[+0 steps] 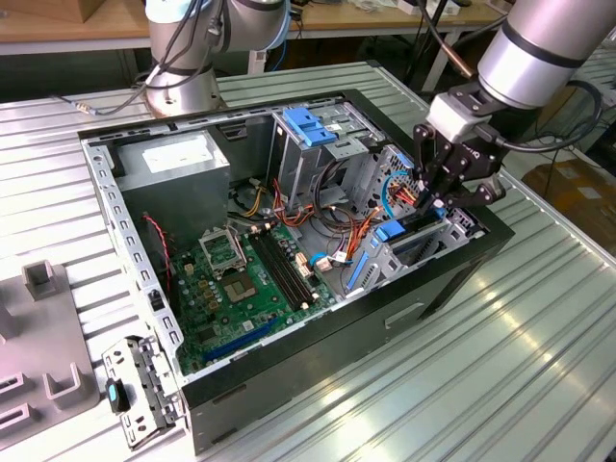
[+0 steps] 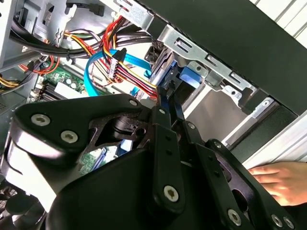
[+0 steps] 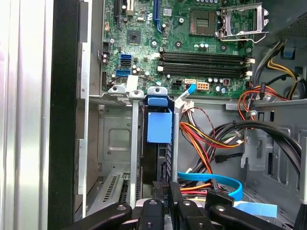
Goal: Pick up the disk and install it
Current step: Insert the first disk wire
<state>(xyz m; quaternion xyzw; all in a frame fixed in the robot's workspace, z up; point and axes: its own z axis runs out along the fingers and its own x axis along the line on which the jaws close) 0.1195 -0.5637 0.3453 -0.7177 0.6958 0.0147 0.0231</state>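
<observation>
Disk (image 3: 159, 128) in blue rail frame, standing on edge, slotted in drive cage (image 3: 115, 143)

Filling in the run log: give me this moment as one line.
stage: disk standing edgewise in drive bay | gripper: at disk's end, inside computer case | person's hand beside case

**Even light, hot spots on metal**

Overhead light fell brightly on the ribbed metal table (image 1: 500, 346), which glared white in patches. The open computer case (image 1: 289, 241) held soft shadows. In the second wrist view the near black gripper (image 2: 168, 96) looked sharp.
</observation>
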